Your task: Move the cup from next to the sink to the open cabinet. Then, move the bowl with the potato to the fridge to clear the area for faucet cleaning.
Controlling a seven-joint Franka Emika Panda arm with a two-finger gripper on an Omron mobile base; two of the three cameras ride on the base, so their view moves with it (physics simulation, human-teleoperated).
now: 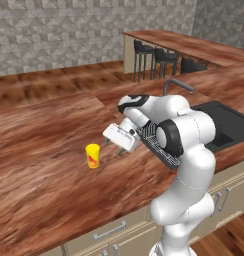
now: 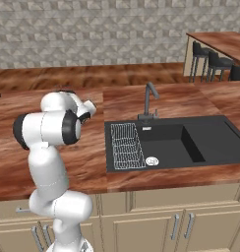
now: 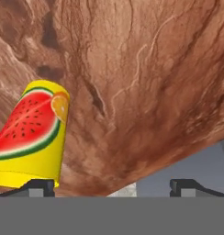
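Cup (image 1: 93, 155) stands upright on the wooden worktop (image 1: 39, 165), well in from the front edge, left of the sink (image 1: 225, 123) w/ bare wood between them. Yellow tumbler, watermelon & orange-slice picture on its side; in the hand view cup (image 3: 33, 137) sits at lower left, just above the left fingertip (image 3: 38, 186).

Gripper (image 1: 112, 143) hangs low over the worktop just right of the cup, not touching it. Jaws wide apart, nothing between them; the other fingertip (image 3: 185, 186) is far over to the right in the hand view, w/ wood grain and, past the wood's edge, a grey surface between the two tips.

Sink (image 2: 171, 142) is a black basin let into the worktop nr the front edge, wire rack (image 2: 127, 146) in its left part, round drain (image 2: 152, 161) beside the rack. Faucet (image 2: 149, 101) stands at the sink's back edge, spout angled over the basin. Arm's elbow overlaps the rack in the left base view.

Bar stools (image 1: 156, 60) at a raised counter beyond the worktop's far corner.
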